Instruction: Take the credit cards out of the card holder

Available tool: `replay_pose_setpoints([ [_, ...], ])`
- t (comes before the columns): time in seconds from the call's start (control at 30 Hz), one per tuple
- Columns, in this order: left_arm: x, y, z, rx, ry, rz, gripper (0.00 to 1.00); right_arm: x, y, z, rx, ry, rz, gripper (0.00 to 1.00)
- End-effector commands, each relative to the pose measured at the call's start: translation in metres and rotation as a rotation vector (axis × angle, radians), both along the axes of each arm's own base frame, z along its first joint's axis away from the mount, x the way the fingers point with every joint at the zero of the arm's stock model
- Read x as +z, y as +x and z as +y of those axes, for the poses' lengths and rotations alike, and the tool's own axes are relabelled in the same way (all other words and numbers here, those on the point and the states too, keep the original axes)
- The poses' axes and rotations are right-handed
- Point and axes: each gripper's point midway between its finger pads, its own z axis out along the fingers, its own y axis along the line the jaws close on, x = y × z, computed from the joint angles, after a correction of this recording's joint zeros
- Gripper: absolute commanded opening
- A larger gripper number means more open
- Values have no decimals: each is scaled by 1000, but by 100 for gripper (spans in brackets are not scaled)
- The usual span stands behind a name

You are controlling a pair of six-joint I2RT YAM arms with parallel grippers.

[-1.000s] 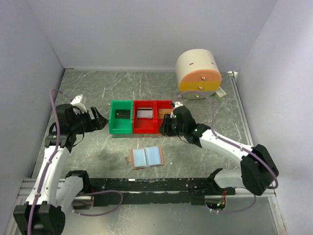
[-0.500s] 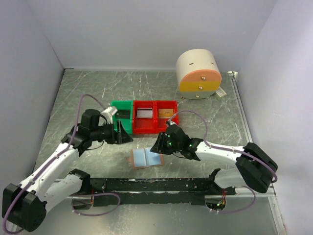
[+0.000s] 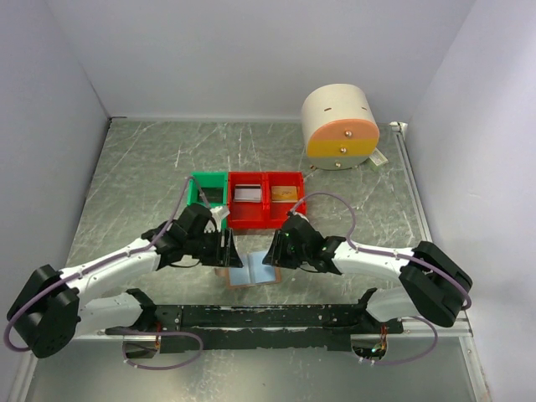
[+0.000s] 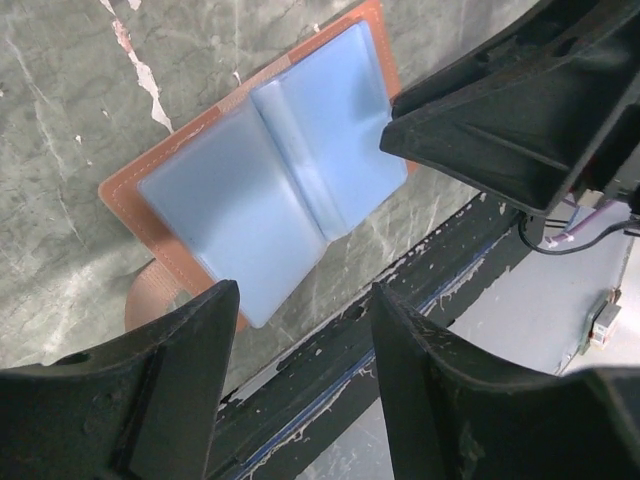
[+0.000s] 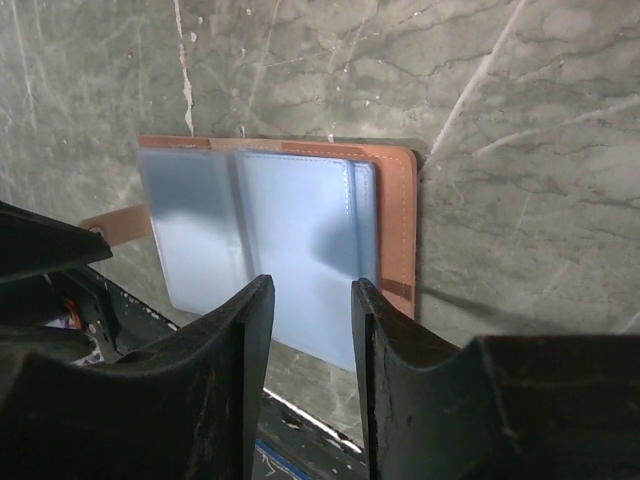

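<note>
Overhead view, nearest edge: a black rail (image 3: 276, 316) runs along the front of the marbled grey-green table (image 3: 151, 167), with both arms reaching inward from it.

Just beyond the rail the card holder (image 3: 253, 270) lies open and flat on the table, its pale blue-grey lining facing up inside a tan leather border. A short strap tab (image 3: 219, 272) projects from its left edge.

The left gripper (image 3: 228, 249) hangs over the holder's left side with its jaws spread. In the left wrist view the left gripper (image 4: 305, 290) frames the open card holder (image 4: 270, 210) and holds nothing.

The right gripper (image 3: 275, 249) hangs over the holder's right side. In the right wrist view the right gripper (image 5: 310, 285) has its jaws parted by a narrower gap, with nothing between them. The card holder (image 5: 270, 230) lies directly beyond. Whether either gripper touches the leather cannot be told.

Farther back stand three bins in a row, touching.
- The green bin (image 3: 196, 189), partly hidden by the left arm, holds a dark card (image 3: 210, 194).
- The middle red bin (image 3: 248, 219) holds a silver-grey card (image 3: 246, 194).
- The right red bin (image 3: 299, 186) holds a gold-brown card (image 3: 284, 193).

Farthest, near the back wall, rests a cream cylinder (image 3: 338, 127) with an orange band.
</note>
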Motion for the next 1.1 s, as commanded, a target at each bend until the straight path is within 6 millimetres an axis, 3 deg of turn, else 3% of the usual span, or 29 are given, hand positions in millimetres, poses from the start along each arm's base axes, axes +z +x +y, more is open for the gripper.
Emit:
replay_pose_setpoints([
  [0.0, -10, 10, -5, 71, 43, -21, 65, -3, 0, -5, -6, -33, 0, 38],
  [0.27, -45, 1, -3, 67, 133, 24, 50, -17, -7, -4, 27, -45, 41, 38],
  [0.47, -66, -4, 0, 74, 206, 52, 36, -5, -7, 12, 72, 26, 31, 29],
  [0.7, -74, -9, -1, 75, 229, 56, 31, 23, -4, 33, 136, 131, -8, 15],
  [1.07, -71, -7, 3, 87, 249, 33, 28, 45, -3, 45, 196, 175, -37, 19],
])
